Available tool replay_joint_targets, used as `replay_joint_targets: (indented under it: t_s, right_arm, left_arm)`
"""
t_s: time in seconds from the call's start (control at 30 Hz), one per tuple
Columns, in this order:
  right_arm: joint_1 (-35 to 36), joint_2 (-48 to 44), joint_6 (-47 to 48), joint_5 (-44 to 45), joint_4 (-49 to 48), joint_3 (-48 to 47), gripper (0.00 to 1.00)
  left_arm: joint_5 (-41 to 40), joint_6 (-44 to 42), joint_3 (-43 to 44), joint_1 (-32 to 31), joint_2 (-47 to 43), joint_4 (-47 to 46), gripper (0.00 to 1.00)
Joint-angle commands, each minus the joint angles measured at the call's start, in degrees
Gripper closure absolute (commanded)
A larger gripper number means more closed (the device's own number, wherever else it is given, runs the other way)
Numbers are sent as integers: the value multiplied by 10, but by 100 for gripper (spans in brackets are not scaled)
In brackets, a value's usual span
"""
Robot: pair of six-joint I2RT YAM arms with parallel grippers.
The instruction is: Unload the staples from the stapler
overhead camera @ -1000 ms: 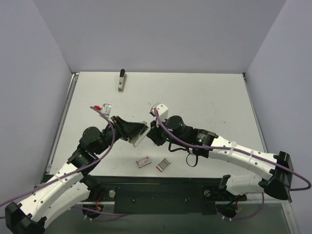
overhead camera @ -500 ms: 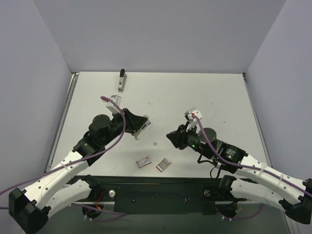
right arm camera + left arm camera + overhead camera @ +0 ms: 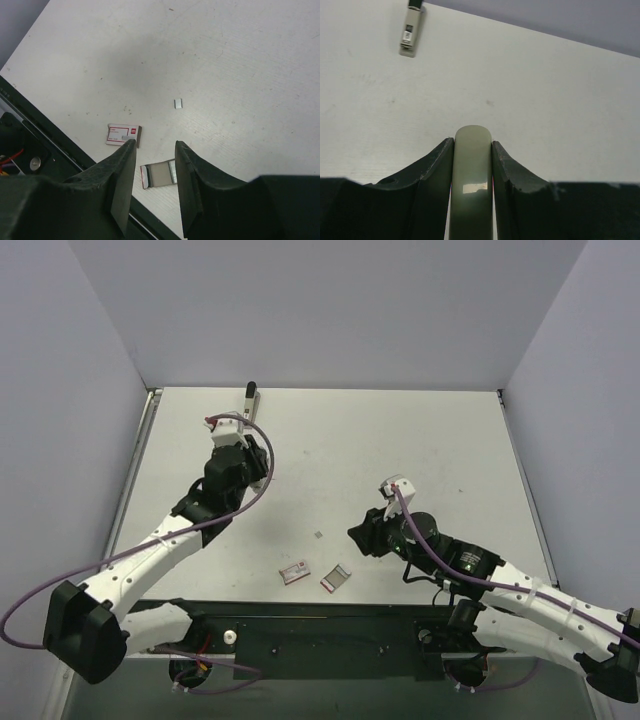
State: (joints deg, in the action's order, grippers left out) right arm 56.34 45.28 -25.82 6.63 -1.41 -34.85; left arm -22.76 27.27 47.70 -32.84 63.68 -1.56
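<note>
Left gripper (image 3: 472,147) is clenching a pale grey-green piece (image 3: 471,170), carrying it toward the back left; what it is, I cannot tell. The stapler (image 3: 411,30) is lying flat at the table's (image 3: 545,100) far edge, well ahead, nothing touching it. A tiny metal bit (image 3: 178,103) is lying loose mid-table, likely staples. Right gripper (image 3: 155,146) is hanging released, empty, above the red-and-white box (image 3: 123,135) and the grey box (image 3: 159,174).

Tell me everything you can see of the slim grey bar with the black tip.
The stapler is a slim, pale grey-silver bar, metal by its look, with a black tip at its far end and a small printed label on top. It lies flat on the white table near its far edge, pointing away from the arms. Only the table touches it.
</note>
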Motion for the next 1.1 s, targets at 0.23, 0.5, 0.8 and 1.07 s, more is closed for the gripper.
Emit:
replay_joint_targets:
  t_s: [0.23, 0.5, 0.8, 1.07]
  right_arm:
    - [16, 12, -26, -6, -34, 32, 67]
    - [20, 33, -16, -12, -52, 31, 66]
    - [18, 68, -3, -7, -70, 28, 65]
    - [19, 70, -12, -14, -68, 29, 62]
  left_arm:
    - [-65, -71, 70, 154, 193, -95, 100]
    - [-2, -57, 181, 239, 360, -90, 100]
    - [35, -26, 324, 266, 501, 52, 100]
    - [43, -1, 339, 272, 530, 99, 66]
